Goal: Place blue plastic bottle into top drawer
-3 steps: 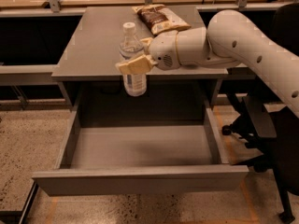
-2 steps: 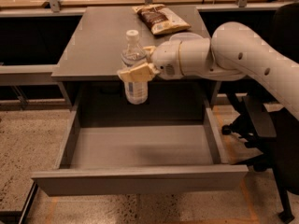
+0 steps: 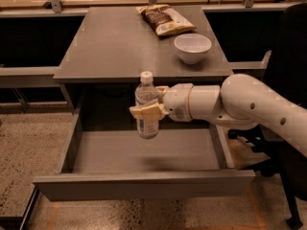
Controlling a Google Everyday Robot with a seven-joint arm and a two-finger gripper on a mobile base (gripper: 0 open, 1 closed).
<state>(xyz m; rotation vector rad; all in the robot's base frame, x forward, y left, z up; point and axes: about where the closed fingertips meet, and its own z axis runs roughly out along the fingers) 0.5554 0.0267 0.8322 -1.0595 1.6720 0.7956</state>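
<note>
The blue plastic bottle (image 3: 147, 107) is clear, with a white cap and a pale label. It hangs upright in the air over the open top drawer (image 3: 144, 152), near its back half. My gripper (image 3: 148, 110) reaches in from the right on a white arm (image 3: 240, 104) and is shut on the bottle's middle. The bottle's base is above the drawer floor, not touching it. The drawer is pulled out wide and holds nothing else that I can see.
On the grey desk top (image 3: 110, 42) lie a brown snack bag (image 3: 165, 19) and a white bowl (image 3: 192, 47) at the back right. A dark chair (image 3: 292, 128) stands at the right. The drawer's front panel (image 3: 144, 187) juts towards me.
The arm has carried the bottle down and forward from the desk's front edge to over the drawer's inside. The bowl now shows where the arm hid it.
</note>
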